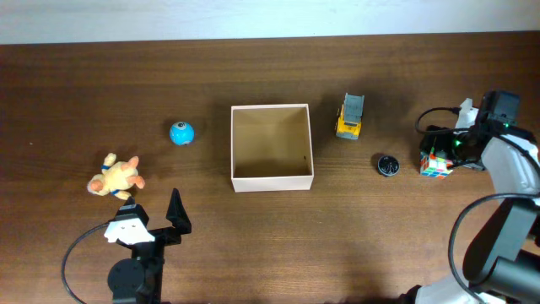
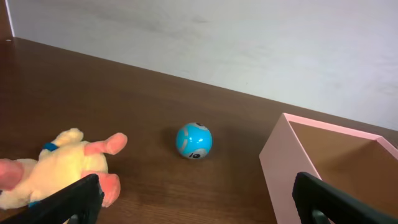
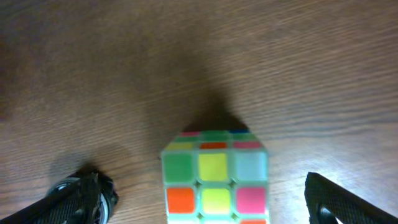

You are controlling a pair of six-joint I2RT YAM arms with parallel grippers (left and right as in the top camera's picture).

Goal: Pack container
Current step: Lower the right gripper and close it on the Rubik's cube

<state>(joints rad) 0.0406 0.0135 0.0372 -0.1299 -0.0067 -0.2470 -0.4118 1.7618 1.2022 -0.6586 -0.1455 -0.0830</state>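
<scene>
**Item 1, container.** Square, shallow, lidless cardboard box [image 1: 272, 181] with light pink outer walls and a tan-brown inside. It stands at the middle of the dark brown wooden table [image 1: 270, 262]. Nothing lies inside it.

**Item 2, toys, all on the table outside the box.**
- Yellow-and-pink plush animal [image 1: 116, 176], lying far to the box's left.
- Small glossy blue ball [image 1: 181, 133], between the plush and the box, apart from both.
- Yellow-and-grey toy truck [image 1: 349, 116], just beside the box's right wall, near the far corner.
- Small black round disc [image 1: 387, 165], further right.
- Multicoloured puzzle cube [image 1: 435, 163], just right of the disc.

**Item 3, left gripper** [image 2: 196, 208]. Jaws spread wide and empty. It is raised well above the table at the near edge, facing the plush, the ball and the box's left wall, and touches none of them.

**Item 4, right gripper** [image 3: 208, 202]. Jaws spread wide, nothing gripped. It hangs over the puzzle cube, which shows between the two fingers in the wrist view. No contact with the cube's sides is visible.

**Status.** Packing looks not yet begun: none of the five toys is in the box. All five are left to carry across. Judging by its position, the right arm seems set to take the cube first, and the plush or the ball would fall to the left arm.
</scene>
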